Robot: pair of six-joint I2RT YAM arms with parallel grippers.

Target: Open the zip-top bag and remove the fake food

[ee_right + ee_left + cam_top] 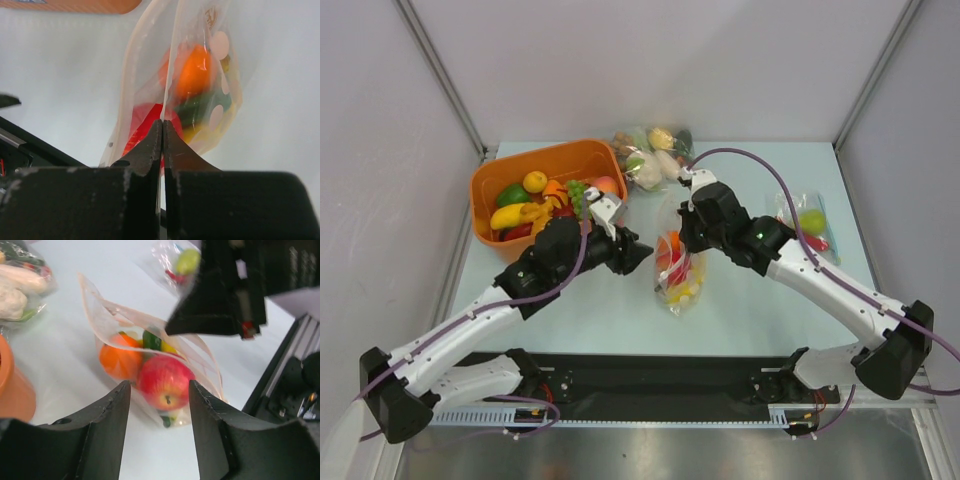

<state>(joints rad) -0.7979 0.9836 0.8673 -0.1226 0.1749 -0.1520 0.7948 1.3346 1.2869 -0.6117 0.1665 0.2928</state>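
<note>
The zip-top bag (682, 290) lies mid-table with its mouth parted. Inside it is fake food: a red apple (165, 381), an orange (119, 360), something green and pale round slices (219, 45). My right gripper (684, 240) is shut on one wall of the bag (150, 60) at its mouth and holds that edge up between the fingertips (150, 145). My left gripper (642, 255) stands open just left of the bag. In the left wrist view its fingers (117, 410) frame the apple from short of the bag and touch nothing.
An orange basket (490, 180) of loose toy fruit stands at the back left, close behind my left gripper. Another filled bag (650, 150) lies at the back centre. A further bag with a green fruit (805, 220) lies at the right, beside the right arm.
</note>
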